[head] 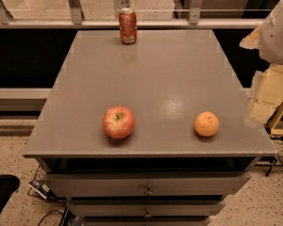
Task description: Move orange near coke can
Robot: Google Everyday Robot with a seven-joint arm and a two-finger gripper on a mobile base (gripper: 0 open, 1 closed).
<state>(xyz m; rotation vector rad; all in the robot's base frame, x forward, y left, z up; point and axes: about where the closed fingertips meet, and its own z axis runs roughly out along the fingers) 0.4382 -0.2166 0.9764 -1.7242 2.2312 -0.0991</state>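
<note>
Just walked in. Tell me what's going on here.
The robot's gripper hangs off the right side of the grey cabinet top, holding none of the table's things. The small round orange fruit lies near the front right corner, the red-yellow apple front left. The upright red soda can with a silver top stands at the far edge, well apart from the orange.

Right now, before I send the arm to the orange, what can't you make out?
Camera view only:
Cream pincer, beside the grey table's right edge: cut off by the frame's right edge; its pose is unclear.
Red cylindrical coke can with silver top: white lettering too small to read.
Small round orange fruit and red-yellow apple: undersides hidden against the tabletop.
Drawers below: cut off by the bottom edge.
</note>
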